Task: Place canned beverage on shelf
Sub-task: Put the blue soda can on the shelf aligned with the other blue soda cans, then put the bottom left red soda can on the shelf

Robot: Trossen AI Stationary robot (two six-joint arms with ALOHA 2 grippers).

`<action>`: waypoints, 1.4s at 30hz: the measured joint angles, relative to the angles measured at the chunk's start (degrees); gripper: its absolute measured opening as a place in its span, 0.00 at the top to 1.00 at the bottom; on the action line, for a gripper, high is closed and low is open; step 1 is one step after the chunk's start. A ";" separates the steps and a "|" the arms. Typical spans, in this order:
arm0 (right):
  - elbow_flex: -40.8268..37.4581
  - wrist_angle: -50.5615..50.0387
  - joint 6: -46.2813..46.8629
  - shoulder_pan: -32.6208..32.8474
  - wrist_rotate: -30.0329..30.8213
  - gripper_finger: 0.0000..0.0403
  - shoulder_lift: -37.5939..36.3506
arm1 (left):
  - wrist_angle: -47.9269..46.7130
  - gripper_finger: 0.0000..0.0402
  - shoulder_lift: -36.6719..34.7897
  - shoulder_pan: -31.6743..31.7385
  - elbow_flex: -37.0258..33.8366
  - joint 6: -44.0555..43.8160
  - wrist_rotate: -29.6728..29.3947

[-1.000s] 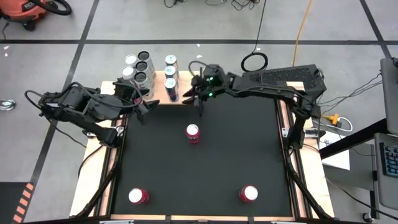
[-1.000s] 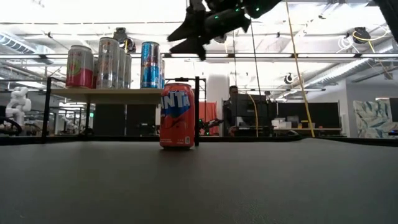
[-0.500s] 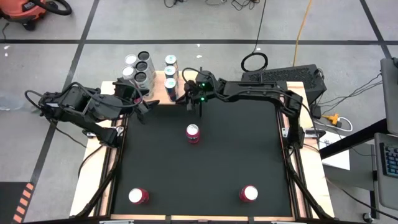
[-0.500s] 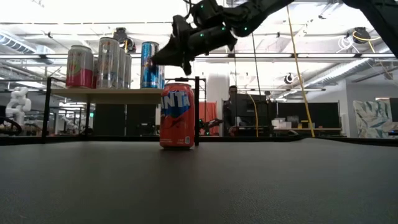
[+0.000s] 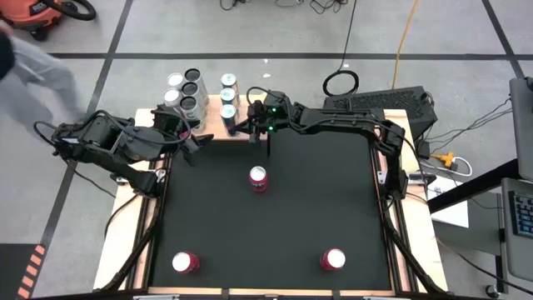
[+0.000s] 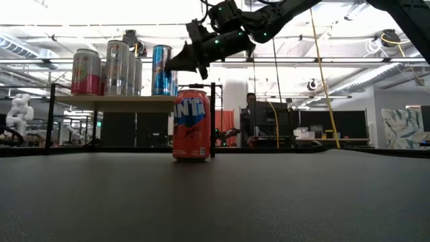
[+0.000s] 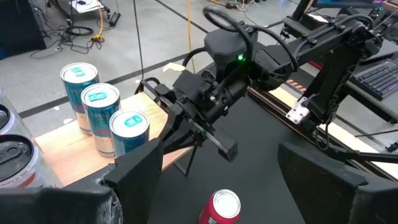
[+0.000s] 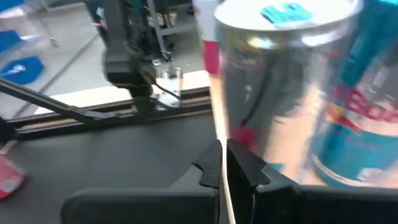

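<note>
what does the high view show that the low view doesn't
Only the high view shows the left gripper waiting at the table's left rear corner beside the shelf, plus two red cans near the front edge, one left and one right, and the grey floor around the table.

Only the low view shows the orange can's label, the shelf's black supports and the room behind with a person.

Both show the right gripper, jaws shut, by the blue cans on the shelf, and the centre can.

Shelf (image 5: pixel 212 121) crowded with cans (image 5: pixel 190 90); black mat (image 5: pixel 291 217) mostly open around three cans.
</note>
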 joint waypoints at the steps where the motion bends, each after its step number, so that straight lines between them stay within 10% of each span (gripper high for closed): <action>1: 0.00 -0.13 -0.08 -0.14 0.13 1.00 0.04 | 0.00 0.20 0.00 0.00 0.00 -0.02 0.00; 42: 0.00 -9.52 -0.95 -0.70 -0.11 1.00 -8.12 | -0.06 0.20 0.00 0.00 0.00 -0.09 -0.01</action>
